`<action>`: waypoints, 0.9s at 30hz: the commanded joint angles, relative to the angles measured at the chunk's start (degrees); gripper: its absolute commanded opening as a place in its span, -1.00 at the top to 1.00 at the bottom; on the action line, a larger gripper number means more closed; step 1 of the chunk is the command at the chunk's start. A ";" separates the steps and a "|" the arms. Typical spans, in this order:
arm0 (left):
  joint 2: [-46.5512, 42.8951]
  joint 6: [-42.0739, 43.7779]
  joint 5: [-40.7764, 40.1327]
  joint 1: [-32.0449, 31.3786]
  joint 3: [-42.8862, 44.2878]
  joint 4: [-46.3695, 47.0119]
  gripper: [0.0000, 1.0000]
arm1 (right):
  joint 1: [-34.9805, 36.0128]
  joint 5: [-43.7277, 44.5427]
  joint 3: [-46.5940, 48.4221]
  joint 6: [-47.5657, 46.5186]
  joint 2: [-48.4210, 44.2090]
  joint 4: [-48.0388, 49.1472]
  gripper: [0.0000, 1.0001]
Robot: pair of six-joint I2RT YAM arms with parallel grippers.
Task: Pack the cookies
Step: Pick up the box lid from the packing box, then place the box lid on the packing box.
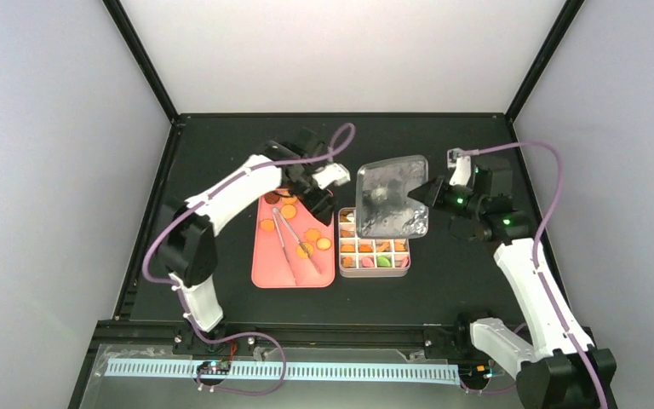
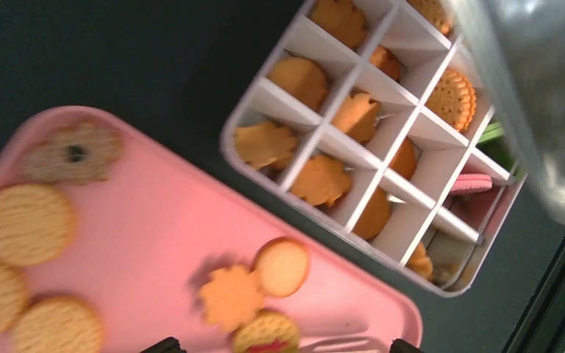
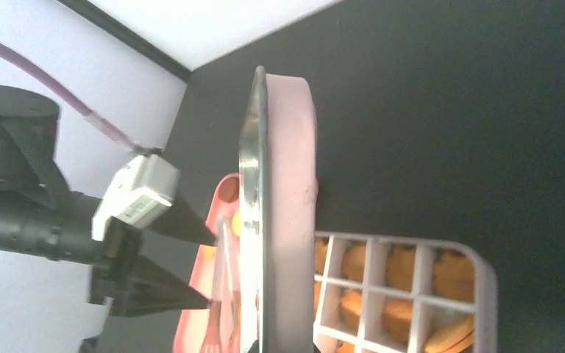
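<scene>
Black table (image 1: 221, 170) under everything; no brand or readable writing anywhere. The only label is a white sticker (image 3: 136, 195) on the left arm's wrist, print too small to read.

Pink tray (image 1: 264, 268) lies left of centre. The metal lid (image 1: 392, 192) is shiny and dented, edge-on with a pale pink rim in the right wrist view; it is tilted over the far part of the box, contact with the box unclear. The right gripper (image 1: 430, 191) is clenched on the lid's right edge. The left gripper (image 1: 317, 204) hovers over the tray's far end, fingers spread apart, grasping nothing.

Divided box (image 2: 229, 140) sits just right of the tray, white grid inside. Metal tongs (image 1: 292, 241) lie lengthwise on the tray.

Cookies (image 2: 26, 224) are split between tray and box. On the tray: round tan ones with ridged faces, an orange flower shape, one with a red centre, one pale brown flower with a dark centre. In the compartments: mostly orange flower and round ones, one with a beaded rim; a pink sandwich one and a green sliver at the near-right cells.
</scene>
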 commanded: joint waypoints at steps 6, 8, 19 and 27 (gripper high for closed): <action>-10.32 1.73 5.38 14.85 2.22 -5.69 -0.72 | 18.16 45.38 16.13 -17.58 2.55 -20.28 0.98; -11.52 1.90 6.85 17.49 2.15 -6.07 -0.75 | 24.36 57.25 18.86 -18.39 5.89 -23.69 0.98; -16.58 3.54 9.79 26.07 -0.28 -6.89 -0.78 | 53.27 115.22 24.89 -14.72 29.68 -40.98 0.98; -18.87 3.36 10.23 26.49 -3.58 -5.65 -0.75 | 60.54 111.16 28.81 -8.02 46.22 -45.91 0.98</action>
